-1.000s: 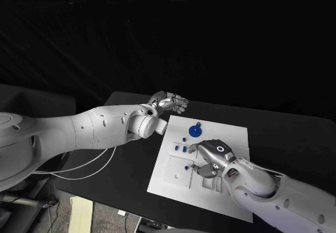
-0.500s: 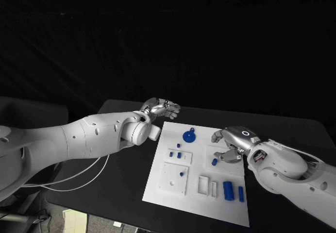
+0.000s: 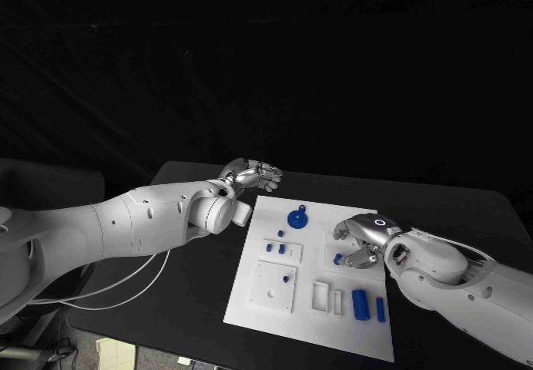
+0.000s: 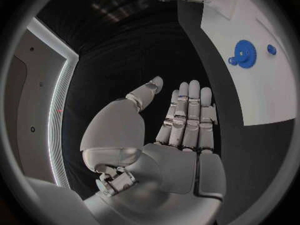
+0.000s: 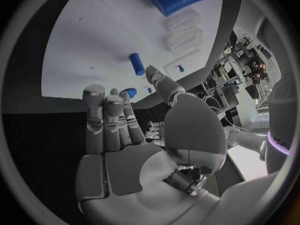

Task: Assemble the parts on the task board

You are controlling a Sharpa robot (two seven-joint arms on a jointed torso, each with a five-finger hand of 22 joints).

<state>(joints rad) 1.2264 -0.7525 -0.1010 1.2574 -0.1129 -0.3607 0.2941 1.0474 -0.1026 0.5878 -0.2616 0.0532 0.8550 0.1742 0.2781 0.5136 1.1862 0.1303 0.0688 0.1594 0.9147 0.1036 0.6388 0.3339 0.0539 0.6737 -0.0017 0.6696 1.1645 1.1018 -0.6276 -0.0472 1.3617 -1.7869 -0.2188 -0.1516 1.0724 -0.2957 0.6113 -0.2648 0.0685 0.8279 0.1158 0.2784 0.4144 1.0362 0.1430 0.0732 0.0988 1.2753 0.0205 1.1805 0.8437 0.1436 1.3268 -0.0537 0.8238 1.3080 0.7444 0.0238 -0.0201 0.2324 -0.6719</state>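
Right hand (image 3: 361,236): positioned above the right-centre area of the task board (image 3: 306,308). The right wrist view shows the palm facing out with the fingers (image 5: 105,120) extended side by side and the thumb angled away from them. Nothing lies in the palm or between the fingertips. In the head view the hand sits just beside a small blue peg (image 3: 337,259) that stands on the board; contact between them cannot be determined.

Left hand (image 3: 253,174): located off the board, past its far left corner, over the black table (image 3: 467,212). The left wrist view shows the fingers (image 4: 189,116) straight and held close together, the thumb set apart, and the palm bare. The hand holds nothing and touches nothing.

Task board: a white plate lying flat in the middle of the table. A blue gear (image 3: 298,217) rests near its far edge, with a small blue knob just beside it. Two short blue pegs (image 3: 276,249) stand in a raised block on the left side. One more small blue peg (image 3: 289,278) stands in the square block nearer the robot. Two blue cylinders (image 3: 361,302) lie side by side toward the near right, next to two rectangular slots (image 3: 329,297).
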